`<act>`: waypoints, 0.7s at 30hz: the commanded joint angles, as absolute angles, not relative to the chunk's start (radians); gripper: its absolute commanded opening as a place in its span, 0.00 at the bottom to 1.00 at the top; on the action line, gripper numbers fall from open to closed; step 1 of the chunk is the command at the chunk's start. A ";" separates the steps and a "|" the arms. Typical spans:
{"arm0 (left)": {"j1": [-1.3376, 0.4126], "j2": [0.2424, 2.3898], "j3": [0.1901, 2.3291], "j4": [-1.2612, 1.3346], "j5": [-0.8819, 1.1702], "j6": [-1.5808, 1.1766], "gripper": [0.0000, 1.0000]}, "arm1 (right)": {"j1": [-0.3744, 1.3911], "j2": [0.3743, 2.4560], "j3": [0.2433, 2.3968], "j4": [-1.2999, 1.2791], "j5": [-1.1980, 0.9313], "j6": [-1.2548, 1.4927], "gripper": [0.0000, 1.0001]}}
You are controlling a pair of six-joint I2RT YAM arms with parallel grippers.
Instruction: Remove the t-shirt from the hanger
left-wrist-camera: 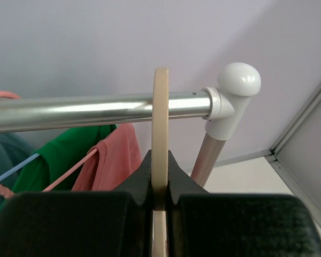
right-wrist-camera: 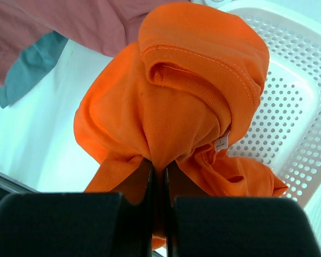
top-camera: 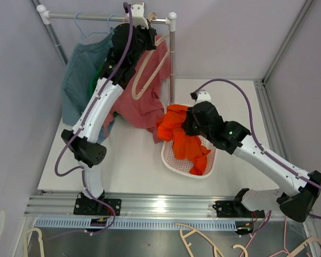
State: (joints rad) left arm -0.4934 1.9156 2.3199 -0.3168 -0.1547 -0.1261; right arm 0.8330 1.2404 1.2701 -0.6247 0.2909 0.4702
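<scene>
My right gripper (top-camera: 186, 124) is shut on a bunched orange t-shirt (top-camera: 183, 136) and holds it over the white perforated basket (top-camera: 174, 163). In the right wrist view the jaws (right-wrist-camera: 159, 168) pinch a fold of the orange t-shirt (right-wrist-camera: 187, 91), with the basket (right-wrist-camera: 294, 112) behind it. My left gripper (top-camera: 137, 25) is up at the rail, shut on the hook of a bare beige hanger (top-camera: 150, 72). In the left wrist view the gripper (left-wrist-camera: 160, 160) clamps the beige hanger hook (left-wrist-camera: 160, 118), which sits over the metal rail (left-wrist-camera: 85, 111).
A pink-red shirt (top-camera: 144, 104), a green one (top-camera: 99, 75) and a teal one (top-camera: 77, 77) hang from the rail (top-camera: 91, 17). The rail's right post (top-camera: 172, 59) stands behind the basket. Loose hangers (top-camera: 203, 238) lie below the table's front edge.
</scene>
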 commanded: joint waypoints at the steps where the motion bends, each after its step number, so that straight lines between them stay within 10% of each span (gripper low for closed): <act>1: -0.499 1.974 2.425 -0.294 -0.181 -0.091 0.01 | 0.834 1.235 1.275 -0.600 0.308 0.480 0.00; 21: -0.505 1.999 2.312 -0.308 -0.178 -0.130 0.02 | 0.853 1.270 1.049 -0.752 0.373 0.652 0.00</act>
